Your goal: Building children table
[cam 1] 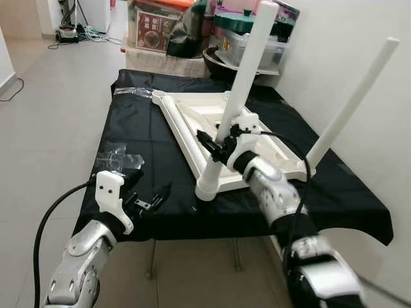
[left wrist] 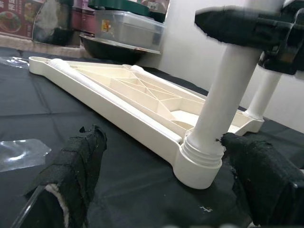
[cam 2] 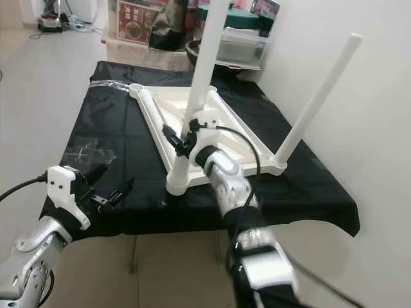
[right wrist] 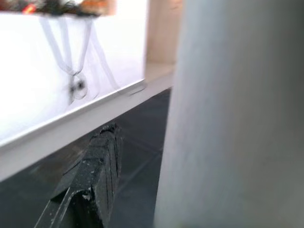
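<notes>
Your right hand (cam 1: 217, 146) is open around the near white table leg (cam 1: 239, 96), partway up, above the corner socket. That leg stands tilted in the near corner socket (cam 1: 209, 188) of the cream children's table top (cam 1: 192, 115), which lies upside down on the tabletop (cam 1: 148, 122) under a black cloth. A second white leg (cam 1: 353, 102) stands at the corner on the right, also leaning away toward the white wall (cam 1: 347, 38). The far corner socket (cam 1: 158, 95) has no leg in it. Your left hand (cam 1: 144, 192) hovers over the near edge of the black cloth, well apart from the table top, its fingers (left wrist: 76, 175) spread open and holding nothing; in its wrist view the near leg's threaded base (left wrist: 202, 152) sits between the fingertips but beyond them. A piece of clear plastic wrap (cam 1: 112, 157) lies on the cloth just beyond that hand. Stacked boxes and storage containers (cam 1: 160, 29) stand on a raised surface behind the tabletop.
</notes>
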Motion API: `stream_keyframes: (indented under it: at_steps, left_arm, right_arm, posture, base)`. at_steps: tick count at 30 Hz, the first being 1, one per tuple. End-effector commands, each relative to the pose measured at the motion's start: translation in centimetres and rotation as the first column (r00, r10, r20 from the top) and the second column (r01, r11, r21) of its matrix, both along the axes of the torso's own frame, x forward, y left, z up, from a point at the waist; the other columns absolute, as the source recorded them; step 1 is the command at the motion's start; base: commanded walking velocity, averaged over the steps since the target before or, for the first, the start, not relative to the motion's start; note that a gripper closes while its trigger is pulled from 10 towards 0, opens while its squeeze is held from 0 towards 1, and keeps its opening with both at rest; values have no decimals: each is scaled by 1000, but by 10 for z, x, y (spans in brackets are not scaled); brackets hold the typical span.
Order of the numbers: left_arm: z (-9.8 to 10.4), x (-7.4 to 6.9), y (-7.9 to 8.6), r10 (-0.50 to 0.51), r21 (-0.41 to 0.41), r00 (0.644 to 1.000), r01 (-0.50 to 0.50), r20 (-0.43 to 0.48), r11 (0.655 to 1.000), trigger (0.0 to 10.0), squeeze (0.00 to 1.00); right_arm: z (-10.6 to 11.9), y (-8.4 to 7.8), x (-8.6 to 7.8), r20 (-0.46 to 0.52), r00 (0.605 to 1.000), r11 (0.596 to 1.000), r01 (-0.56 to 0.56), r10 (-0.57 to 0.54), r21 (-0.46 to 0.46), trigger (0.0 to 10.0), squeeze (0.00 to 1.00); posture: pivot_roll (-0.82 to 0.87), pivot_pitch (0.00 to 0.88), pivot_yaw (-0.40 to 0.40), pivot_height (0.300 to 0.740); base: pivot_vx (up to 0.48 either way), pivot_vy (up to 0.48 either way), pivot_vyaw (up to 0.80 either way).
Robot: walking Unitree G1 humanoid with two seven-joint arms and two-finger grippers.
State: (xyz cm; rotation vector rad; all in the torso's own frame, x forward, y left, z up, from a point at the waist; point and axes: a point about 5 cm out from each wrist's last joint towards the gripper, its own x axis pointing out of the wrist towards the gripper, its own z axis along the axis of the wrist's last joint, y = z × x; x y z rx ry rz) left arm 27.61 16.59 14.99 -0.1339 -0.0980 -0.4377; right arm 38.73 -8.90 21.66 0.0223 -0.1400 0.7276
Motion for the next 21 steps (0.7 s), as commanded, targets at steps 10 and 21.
stream_keyframes:
  at_steps: [10, 21]
  left_arm:
    - [-3, -3, -4, 5, -10, 1000, -5, -5, 1000, 10000, 0]
    - [-2, -4, -3, -9, -11, 1000, 9, -6, 1000, 10000, 0]
  right_arm:
    - [-38, -48, 18, -144, 520, 540, 807, -842, -239, 0, 0]
    - [-60, 11, -11, -302, 678, 732, 672, -670, -114, 10000, 0]
  posture:
    - [213, 0, -246, 740]
    - [181, 0, -215, 740]
  base:
    - [0, 0, 0]
    - [0, 0, 0]
